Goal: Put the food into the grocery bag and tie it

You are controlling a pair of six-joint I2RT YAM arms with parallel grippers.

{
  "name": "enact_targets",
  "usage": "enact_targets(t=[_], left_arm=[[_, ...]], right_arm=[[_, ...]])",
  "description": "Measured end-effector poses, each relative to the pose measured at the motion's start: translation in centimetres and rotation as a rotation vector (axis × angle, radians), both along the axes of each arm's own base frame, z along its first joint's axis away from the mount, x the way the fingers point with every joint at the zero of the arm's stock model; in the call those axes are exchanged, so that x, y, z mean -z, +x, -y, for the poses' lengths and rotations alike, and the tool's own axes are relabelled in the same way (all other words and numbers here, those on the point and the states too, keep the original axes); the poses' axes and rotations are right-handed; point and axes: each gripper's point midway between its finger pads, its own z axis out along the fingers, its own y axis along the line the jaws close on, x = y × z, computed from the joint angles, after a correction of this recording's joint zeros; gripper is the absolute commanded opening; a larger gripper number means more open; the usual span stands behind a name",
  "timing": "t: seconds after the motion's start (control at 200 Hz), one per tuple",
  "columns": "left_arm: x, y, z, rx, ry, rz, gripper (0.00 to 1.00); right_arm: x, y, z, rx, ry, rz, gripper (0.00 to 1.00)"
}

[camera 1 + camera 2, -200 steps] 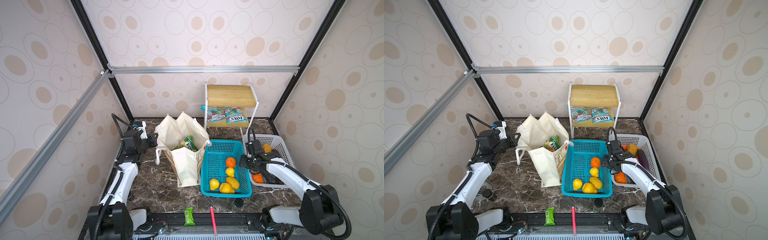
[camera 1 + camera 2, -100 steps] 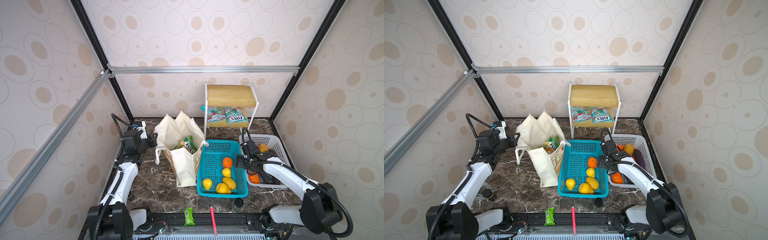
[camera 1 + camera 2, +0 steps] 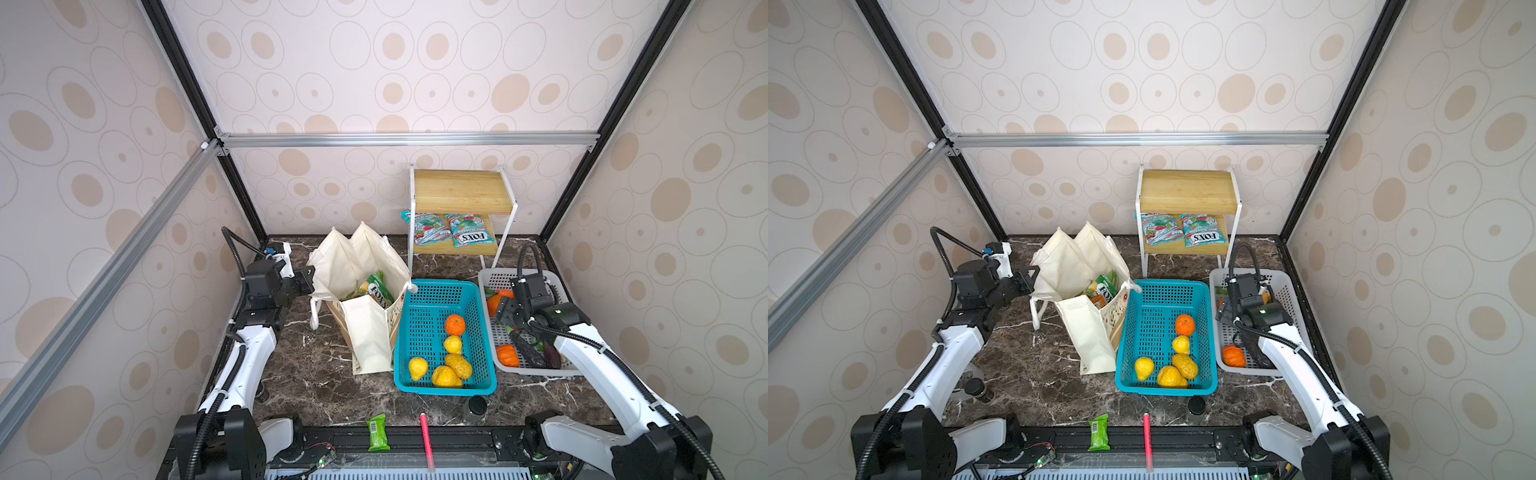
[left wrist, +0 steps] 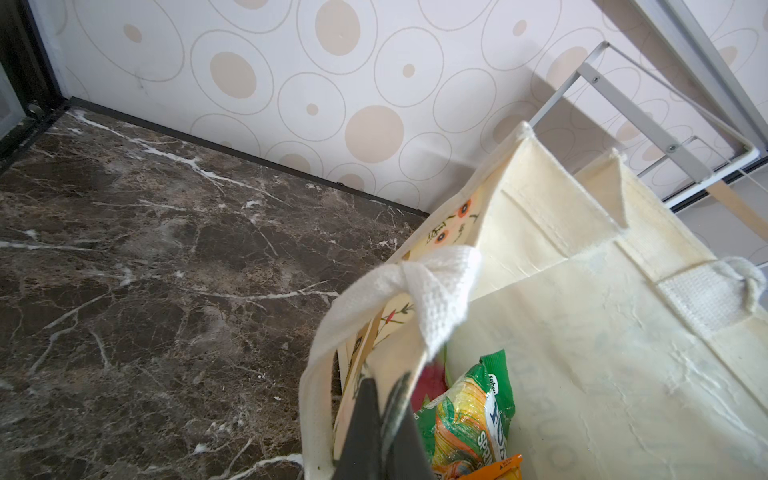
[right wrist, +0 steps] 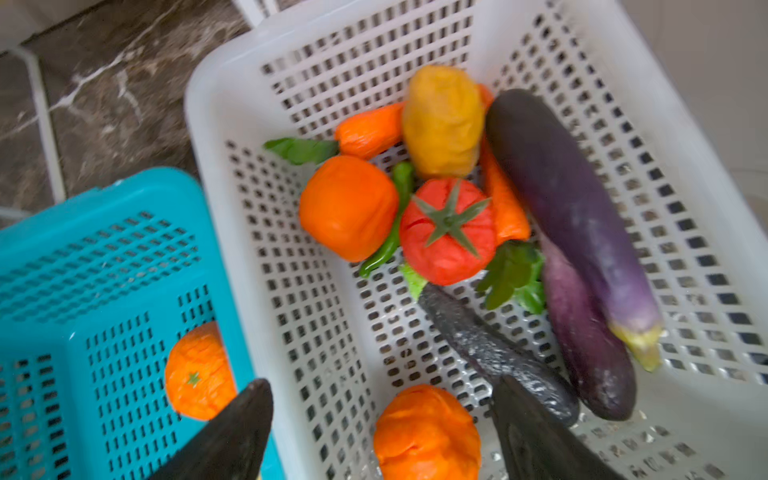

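The cream grocery bag point(image 3: 365, 328) point(image 3: 1088, 336) stands open at centre left in both top views. My left gripper point(image 3: 306, 276) point(image 3: 1030, 277) point(image 4: 386, 386) is shut on its left rim, beside the white strap point(image 4: 432, 291). A green Fox's packet point(image 3: 376, 286) point(image 4: 469, 411) lies inside the bag. My right gripper point(image 3: 505, 311) point(image 3: 1223, 309) point(image 5: 380, 386) hangs open and empty over the white basket point(image 3: 536, 370) point(image 5: 291, 291). That basket holds purple eggplants point(image 5: 569, 208), a tomato point(image 5: 449, 232) and orange fruit point(image 5: 428, 432). Several yellow fruits and an orange point(image 3: 455, 324) lie in the blue basket point(image 3: 444, 388).
A small wooden shelf point(image 3: 461, 191) at the back carries two teal Fox's packets point(image 3: 469, 236). The blue basket touches the bag's right side. A green wrapped bar point(image 3: 377, 432), a red pen point(image 3: 426, 436) and a small black cap point(image 3: 477, 405) sit near the front edge.
The blue basket slid left against the bag. My right gripper then opened, came off the blue basket's rim and moved right over the white basket. The left gripper kept still.
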Motion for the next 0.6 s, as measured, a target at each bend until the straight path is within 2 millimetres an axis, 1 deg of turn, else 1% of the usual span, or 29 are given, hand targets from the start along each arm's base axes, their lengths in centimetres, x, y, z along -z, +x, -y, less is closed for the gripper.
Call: enact_targets(t=[0.125,0.24,0.43,0.5,0.6], left_arm=[[0.0,0.0,0.0,0.000,0.000,0.000,0.00],[0.0,0.0,0.0,0.000,0.000,0.000,0.00],[0.0,0.0,0.0,0.001,-0.001,0.000,0.00],[0.0,0.0,0.0,0.002,-0.001,0.000,0.00],[0.0,0.0,0.0,0.002,-0.001,0.000,0.00]], right_arm=[[-0.3,-0.7,3.1,0.127,-0.024,0.002,0.85],[0.6,-0.8,5.3,0.204,-0.088,-0.038,0.84],[3.9,-0.3,7.4,0.254,-0.236,-0.200,0.84],[4.4,0.0,8.0,0.262,-0.285,-0.232,0.83],[4.5,0.4,9.0,0.273,-0.364,-0.264,0.83]])
